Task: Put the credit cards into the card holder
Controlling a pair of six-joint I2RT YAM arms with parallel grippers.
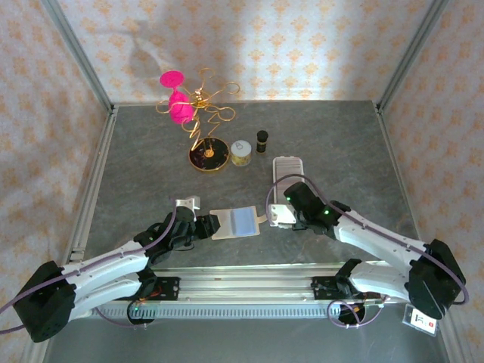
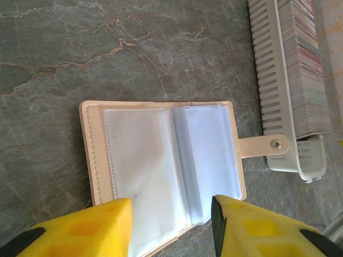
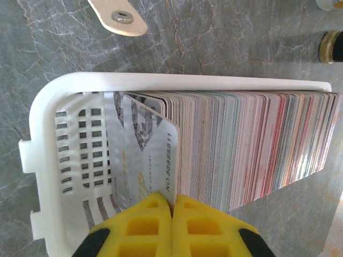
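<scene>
Densely packed tray [image 3: 43,160], right pincer [image 3: 172,211] clamping card [image 3: 155,150], left pincer [image 2: 171,205] released, card holder [image 2: 139,155] open

White arms [image 1: 106,266], black joints [image 1: 44,302] — yellow foam fingers [image 2: 80,230].

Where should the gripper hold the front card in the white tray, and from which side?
Pinch the front card by its exposed upper edge, coming from above, one finger on each face. It stands on edge, leaning against the pack, and the walls of the white tray block its sides. The right gripper pinches there.
</scene>
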